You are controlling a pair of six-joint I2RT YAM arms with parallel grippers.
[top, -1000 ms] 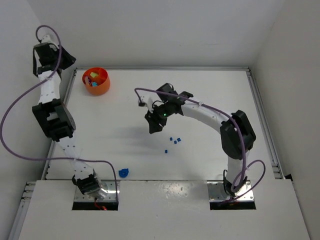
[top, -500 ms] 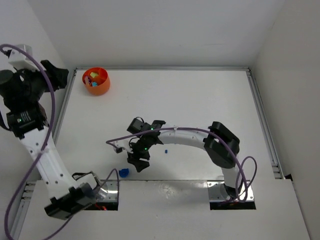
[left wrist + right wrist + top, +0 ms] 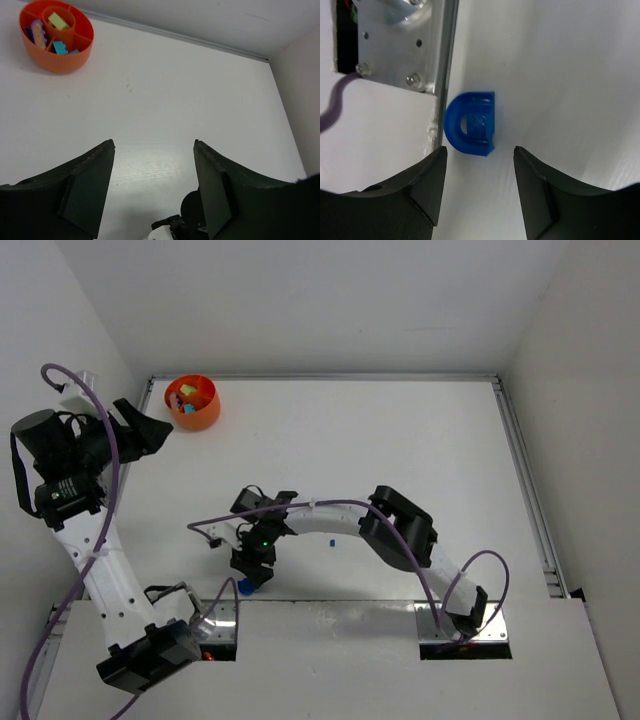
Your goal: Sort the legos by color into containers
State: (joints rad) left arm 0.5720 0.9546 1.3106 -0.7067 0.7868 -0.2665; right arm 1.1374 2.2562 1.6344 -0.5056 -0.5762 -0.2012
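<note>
The orange divided bowl (image 3: 193,402) (image 3: 56,62) stands at the far left corner. It holds a purple lego (image 3: 37,34), a lime green one (image 3: 59,21) and a teal one (image 3: 61,47) in separate compartments. My left gripper (image 3: 145,428) (image 3: 154,144) hangs high over the left side, open and empty, well short of the bowl. A blue rounded lego (image 3: 246,587) (image 3: 471,122) lies at the near edge. My right gripper (image 3: 252,562) (image 3: 480,149) is open just above it, its jaws standing to either side of the piece without touching it.
The blue piece lies against the raised near platform edge (image 3: 440,100), next to the left arm's metal base plate (image 3: 395,40). A tiny blue bit (image 3: 331,540) lies on the near side of the right arm's forearm. The right arm (image 3: 185,225) shows low in the left wrist view.
The right arm swept from mid-table down to the near left edge, over the blue rounded piece. The left arm swung away from the bowl, and its jaws opened wider.
</note>
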